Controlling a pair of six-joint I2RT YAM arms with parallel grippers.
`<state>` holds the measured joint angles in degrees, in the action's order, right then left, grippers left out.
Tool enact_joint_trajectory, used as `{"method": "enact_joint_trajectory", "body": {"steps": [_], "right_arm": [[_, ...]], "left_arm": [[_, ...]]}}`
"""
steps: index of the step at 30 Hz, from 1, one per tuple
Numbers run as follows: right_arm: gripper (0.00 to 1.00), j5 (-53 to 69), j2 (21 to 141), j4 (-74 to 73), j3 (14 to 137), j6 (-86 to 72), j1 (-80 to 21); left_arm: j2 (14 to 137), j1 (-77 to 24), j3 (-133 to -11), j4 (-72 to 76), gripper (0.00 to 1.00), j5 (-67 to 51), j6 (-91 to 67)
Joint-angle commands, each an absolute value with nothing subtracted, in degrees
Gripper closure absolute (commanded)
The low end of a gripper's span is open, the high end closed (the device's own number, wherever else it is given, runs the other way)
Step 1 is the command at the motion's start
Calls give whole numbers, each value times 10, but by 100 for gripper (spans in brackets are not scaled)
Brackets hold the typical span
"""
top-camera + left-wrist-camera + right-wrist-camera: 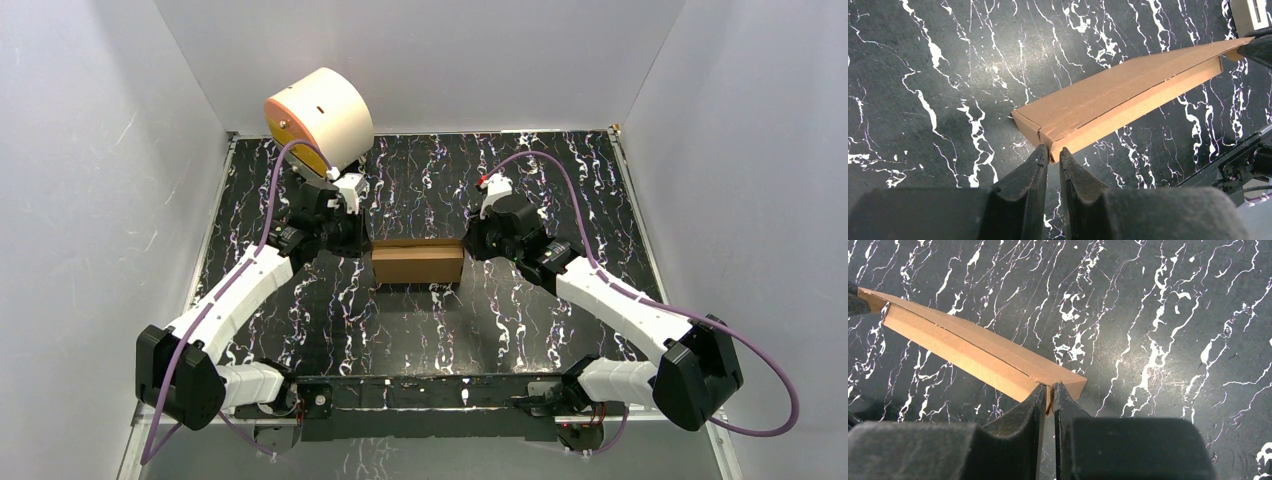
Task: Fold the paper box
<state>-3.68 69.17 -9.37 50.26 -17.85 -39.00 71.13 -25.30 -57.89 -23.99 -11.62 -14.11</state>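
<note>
Two robot arms meet over a brown paper box [418, 262] above the middle of a black marbled table [420, 180], one arm at each short end, with the folding job apparently close to its finish. The left gripper [1052, 156] is clenched on the box's left end, its two dark fingers [1028, 175] squeezed to a slit with the cardboard corner caught between them. The right gripper [1048, 394] mirrors it at the opposite end, pinching the corner wall there in the same way. The box is held up above the table, already shallow and rectangular, its top panel closed along the full length, though that panel appears to bow a little in the wrist views. Gripping both ends at once looks meant to press the end walls and tucked flaps into line so the shape holds. It would also stop the light cardboard from shifting under a one-sided push. A cream cylinder [320, 115] with an orange face sits near the far left corner, just beyond the left gripper.
</note>
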Motion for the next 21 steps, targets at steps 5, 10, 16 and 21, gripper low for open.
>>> {"method": "enact_joint_trajectory", "body": {"steps": [5, 10, 16, 21], "right_arm": [[82, -22, 697, -79, 535, -195, -390], [82, -15, 699, -73, 534, -199, -391], [86, -14, 698, -70, 529, -211, -391], [87, -10, 698, -70, 531, -222, -390]], "left_arm": [[718, -252, -608, -242, 89, -151, -147], [719, -252, -607, -241, 90, -141, -148], [717, -252, -604, -245, 93, -115, -144], [716, -252, -606, -252, 96, -99, -136]]}}
